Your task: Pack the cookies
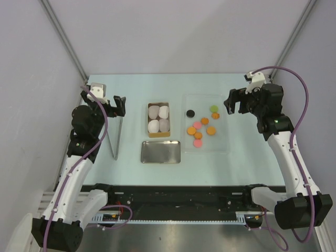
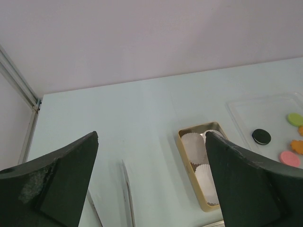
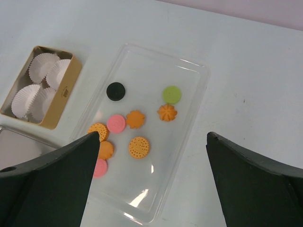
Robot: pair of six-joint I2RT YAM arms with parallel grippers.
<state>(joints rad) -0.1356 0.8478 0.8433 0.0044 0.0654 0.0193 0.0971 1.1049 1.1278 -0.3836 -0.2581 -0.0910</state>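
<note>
Cookies loose, right arm nearer.
Cookies [image 1: 197,125] lay scattered on the clear tray [image 1: 220,144], right of the box [image 1: 147,121]. Right gripper [image 1: 234,106] hung over the tray's far right edge, jaws wide, empty. Left gripper [image 1: 119,106], also wide, sat left of the box.

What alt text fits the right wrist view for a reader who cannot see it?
Nine cookies, five orange, two pink, one green and one black, lie loose on a clear plastic tray. A gold box with four white paper cups sits at upper left; the right end effector, open, frames the bottom corners.
</note>
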